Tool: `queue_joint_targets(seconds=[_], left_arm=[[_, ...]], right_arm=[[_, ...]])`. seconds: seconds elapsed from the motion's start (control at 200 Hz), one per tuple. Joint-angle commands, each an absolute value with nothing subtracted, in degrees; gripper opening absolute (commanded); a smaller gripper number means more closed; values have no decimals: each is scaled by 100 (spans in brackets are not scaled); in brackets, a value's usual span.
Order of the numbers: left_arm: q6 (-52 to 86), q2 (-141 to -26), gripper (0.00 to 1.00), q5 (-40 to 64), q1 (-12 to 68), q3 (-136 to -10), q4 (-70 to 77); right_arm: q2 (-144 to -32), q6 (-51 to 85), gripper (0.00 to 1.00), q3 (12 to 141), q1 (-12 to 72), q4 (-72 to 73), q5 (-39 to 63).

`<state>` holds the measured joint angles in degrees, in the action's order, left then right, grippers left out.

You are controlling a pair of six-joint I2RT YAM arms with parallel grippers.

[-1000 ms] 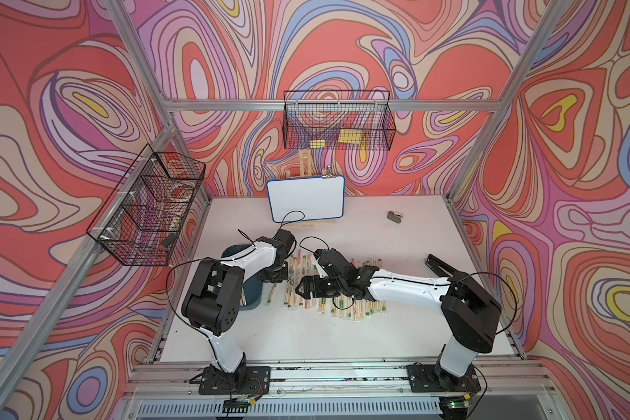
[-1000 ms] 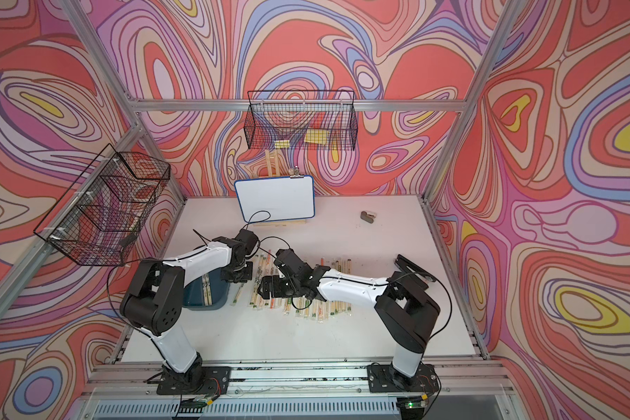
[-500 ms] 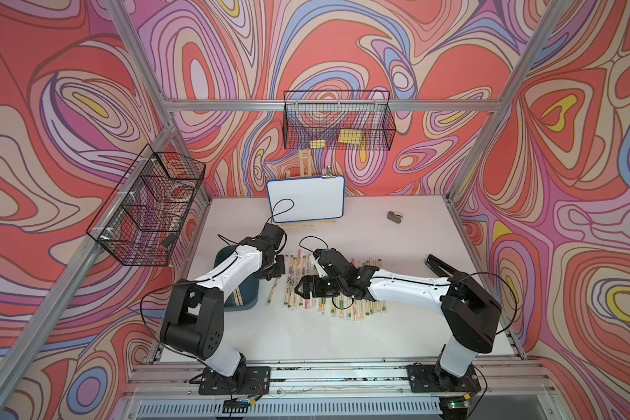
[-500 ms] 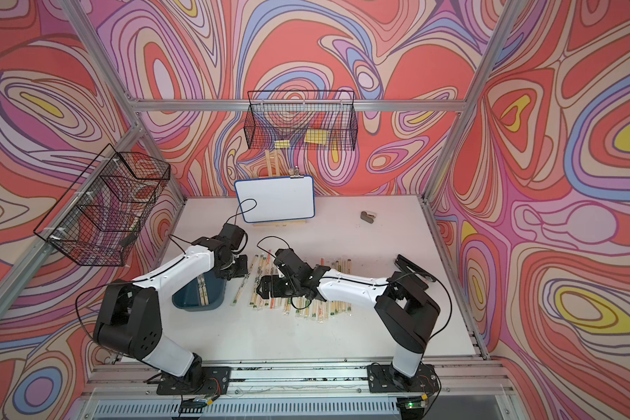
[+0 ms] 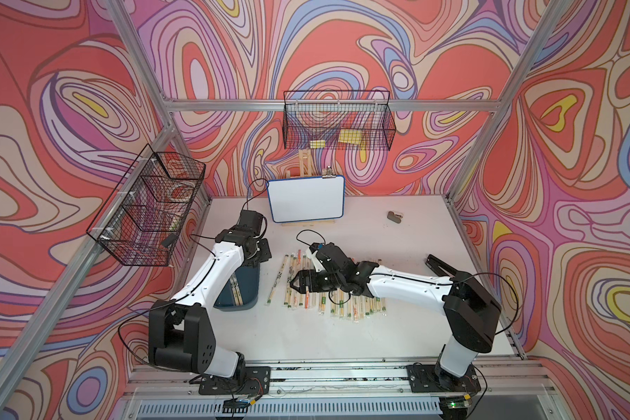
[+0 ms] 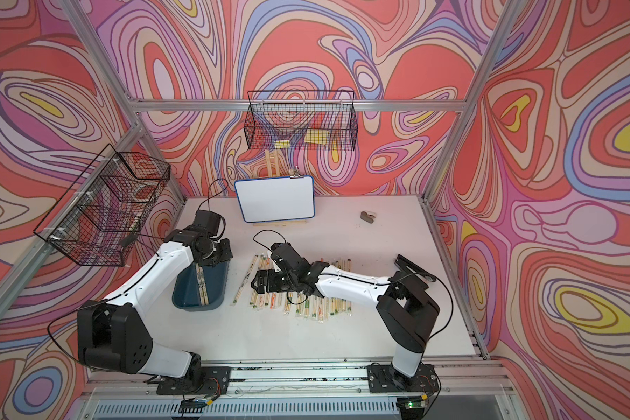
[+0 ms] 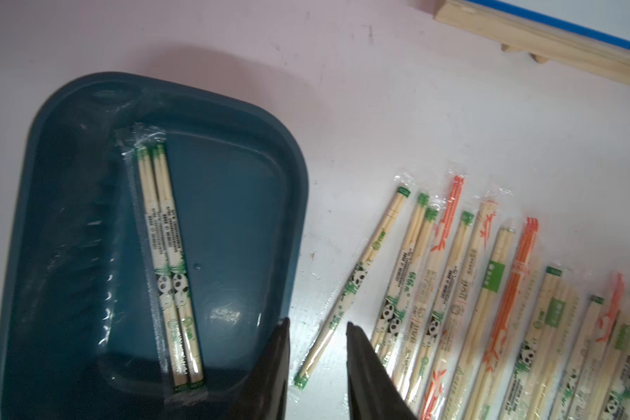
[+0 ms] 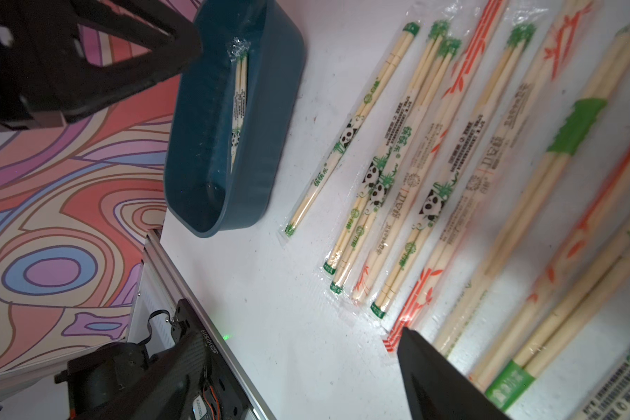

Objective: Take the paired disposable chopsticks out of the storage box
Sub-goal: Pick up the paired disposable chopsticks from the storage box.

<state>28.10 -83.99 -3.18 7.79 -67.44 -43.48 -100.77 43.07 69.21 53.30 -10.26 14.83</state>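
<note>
The storage box [image 5: 250, 291] [image 6: 217, 291], a dark teal tray, sits at the table's left. Two paired disposable chopsticks [image 7: 166, 262] [image 8: 239, 98] lie inside it in clear sleeves. Many more pairs [image 5: 328, 300] [image 6: 301, 302] lie in a row on the table to its right. One pair [image 7: 346, 294] lies slanted between box and row. My left gripper [image 5: 260, 252] [image 7: 317, 323] hovers over the box's far right rim [image 7: 299, 174]. It is open and holds nothing. My right gripper [image 5: 296, 285] hangs low over the row's left end, open wide and empty. Both fingers show in its wrist view.
A whiteboard on a wooden easel [image 5: 306, 198] stands at the back. Black wire baskets hang on the back wall [image 5: 337, 122] and the left wall [image 5: 146, 207]. A small grey object [image 5: 393, 217] and a black bar [image 5: 441, 267] lie to the right.
My left gripper has moved left, from above the slanted pair toward the box, and its arm has swung out to the left. The right arm has moved slightly.
</note>
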Motion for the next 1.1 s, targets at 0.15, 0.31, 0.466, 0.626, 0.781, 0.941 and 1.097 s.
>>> queue_joint_targets(seconds=[0.15,0.31,0.466,0.626,0.781,0.941,1.097], left_arm=[[2600,-8478,31,-419,-81,-6405,-4562],[2532,-8716,31,-318,-509,-6298,-4496],[2497,-9050,30,-391,-637,-6339,-4507],[2469,-9360,31,-481,-667,-6361,-4487],[2417,-9616,30,-534,-724,-6395,-4443],[2342,-9832,30,-529,-804,-6396,-4347],[2318,-10047,30,-485,-826,-6409,-4281]], right_arm=[[-10497,4178,89,7408,5359,-1002,1679],[-10650,4140,89,7573,5356,-920,1757],[-10794,4097,89,7677,5355,-857,1853],[-10888,4031,89,7738,5359,-820,1863],[-10998,3993,89,7781,5354,-800,1929],[-11065,3959,89,7808,5353,-805,1969],[-11091,3952,89,7825,5354,-791,1970]])
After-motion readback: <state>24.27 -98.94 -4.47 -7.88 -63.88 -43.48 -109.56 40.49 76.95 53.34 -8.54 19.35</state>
